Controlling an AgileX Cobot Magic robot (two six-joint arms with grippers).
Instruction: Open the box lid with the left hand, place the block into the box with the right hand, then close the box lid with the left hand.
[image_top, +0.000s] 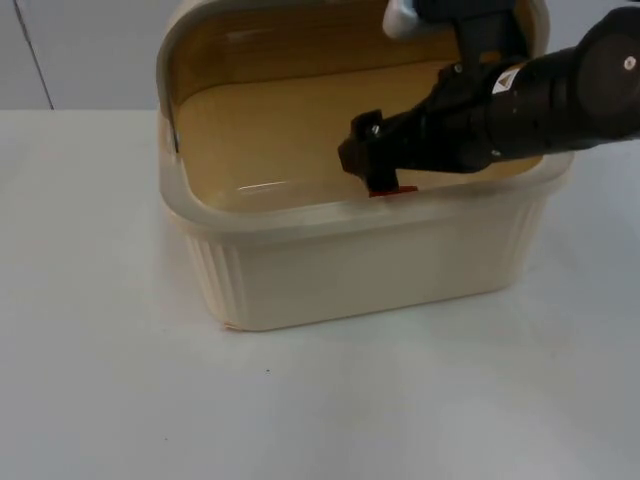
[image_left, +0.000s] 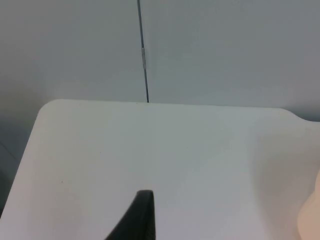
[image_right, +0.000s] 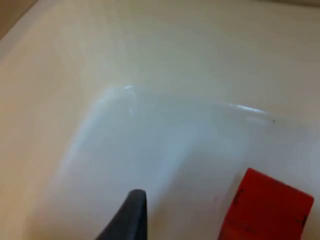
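On the white table top (image_top: 110, 380) stands a cream plastic box (image_top: 370, 270) with ribbed side walls, its lid (image_top: 250, 30) swung up and standing open behind it, against the grey partition wall (image_top: 80, 50). The inside of the box and the underside of the lid look warm yellow-tan.

Reaching in from the right side of the top view, the black right arm slants down over the near rim of the box, and the right gripper (image_top: 372, 165) hangs inside the box, close behind the front wall. Just under its black fingertips a bit of the red block (image_top: 385, 189) shows at the rim line. From the right wrist camera the red block (image_right: 267, 207) appears over the pale, glossy floor of the box, beside the dark fingertip (image_right: 131, 215) — whether the fingers still clamp the block or stand apart from it I cannot tell, nor whether the block rests on the floor.

The left gripper's dark fingertip (image_left: 140, 215) shows in the left wrist view, hanging over bare table top with the partition wall and its vertical seam (image_left: 143, 55) beyond; a cream edge of the box (image_left: 310, 220) lies off to one side, apart from the fingertip. How wide its fingers stand cannot be told — the left arm waits.
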